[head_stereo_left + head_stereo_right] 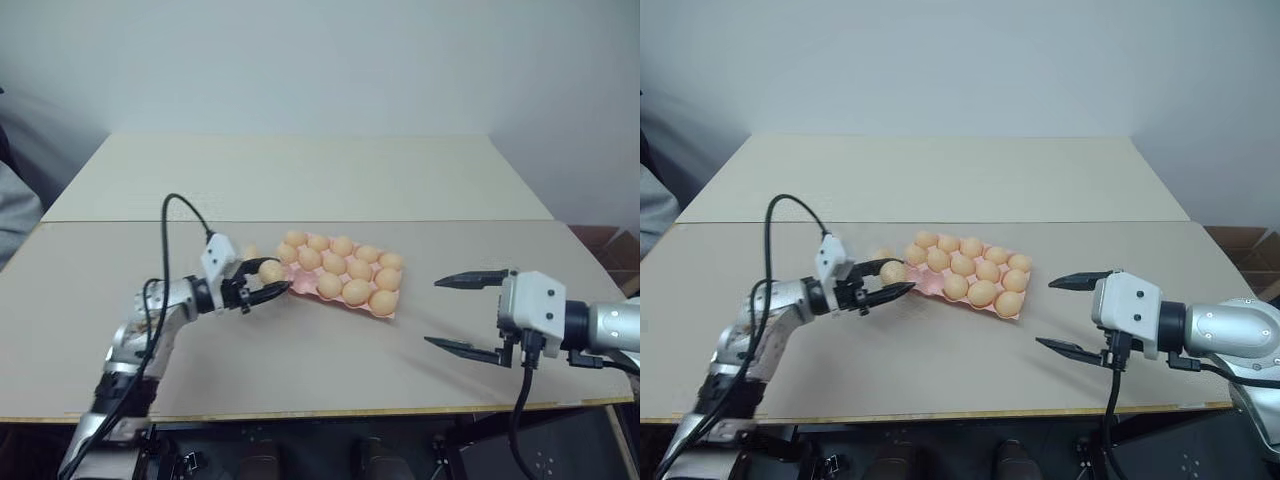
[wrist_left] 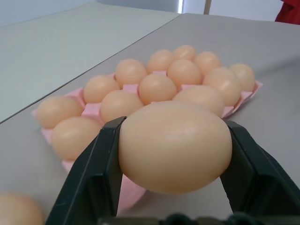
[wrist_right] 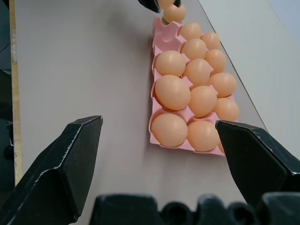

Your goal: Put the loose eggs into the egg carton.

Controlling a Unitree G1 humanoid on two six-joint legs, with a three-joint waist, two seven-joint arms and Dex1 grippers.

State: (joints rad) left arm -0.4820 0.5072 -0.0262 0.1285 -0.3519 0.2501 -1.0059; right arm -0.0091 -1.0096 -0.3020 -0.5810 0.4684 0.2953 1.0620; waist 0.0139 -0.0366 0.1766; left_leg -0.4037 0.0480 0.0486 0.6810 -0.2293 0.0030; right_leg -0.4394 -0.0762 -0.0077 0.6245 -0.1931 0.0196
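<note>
Left eye view shows the beige table [image 1: 320, 330] with the pink egg carton [image 1: 392, 312] lying near its middle, slightly turned, its long side running from the far left to the near right. The carton is almost full of pale orange eggs; the cup at its near left corner looks empty, as the right wrist view shows a bare pink cup [image 3: 165, 29] there.

The left gripper [image 1: 268, 278] is just beside that left end of the carton. Its two black fingers are closed on one egg [image 1: 270, 270], which sits between them, above the table. In the left wrist view this held egg [image 2: 176, 146] is pinched on both sides by the fingers [image 2: 93, 173], and the filled carton [image 2: 89, 111] lies right behind it.

One more loose egg [image 1: 250, 252] rests on the table just behind the left gripper, close to the carton's left end. I think it is the same egg [image 2: 18, 211] that the left wrist view shows at its corner.

The right gripper [image 1: 470, 315] hangs over the table on the right side of the carton, a little apart from it. Its fingers are spread wide and there is nothing between them. The right wrist view looks along the carton [image 3: 159, 137] between those wide fingers [image 3: 70, 154].
</note>
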